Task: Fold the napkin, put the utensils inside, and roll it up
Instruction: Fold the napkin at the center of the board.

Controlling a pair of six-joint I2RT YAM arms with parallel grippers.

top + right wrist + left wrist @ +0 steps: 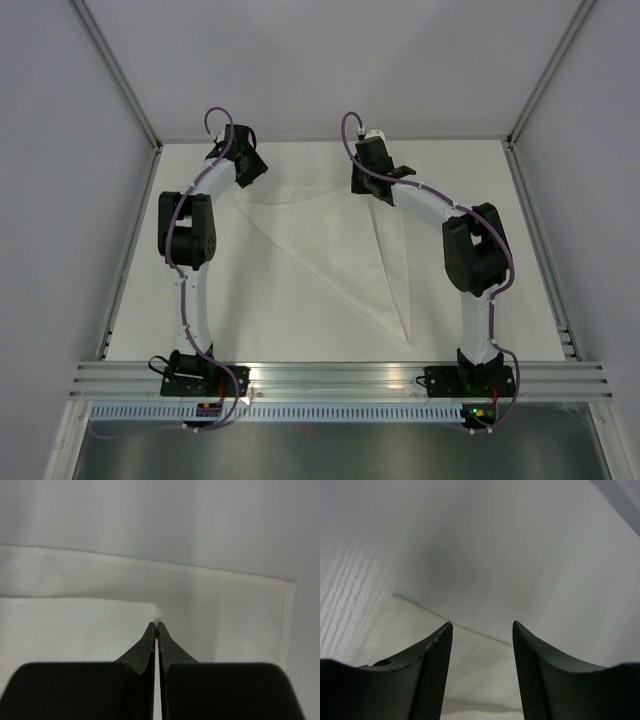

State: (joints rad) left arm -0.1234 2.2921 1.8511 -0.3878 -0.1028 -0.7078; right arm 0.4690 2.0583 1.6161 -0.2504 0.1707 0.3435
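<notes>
The napkin (335,245) lies on the white table, partly folded into a long triangle with its point toward the front right. My right gripper (368,188) is at the napkin's far edge, shut on a corner of it. In the right wrist view (158,625) a thin strip of cloth shows between the closed fingers, with a lifted flap (75,630) to the left and the lower layer (240,615) beyond. My left gripper (248,172) is open and empty over the napkin's far left corner, and cloth (480,670) shows between its fingertips. No utensils are in view.
Grey walls enclose the table at the back and on both sides. An aluminium rail (340,378) runs along the near edge, where both arm bases are bolted. Purple cables run along both arms.
</notes>
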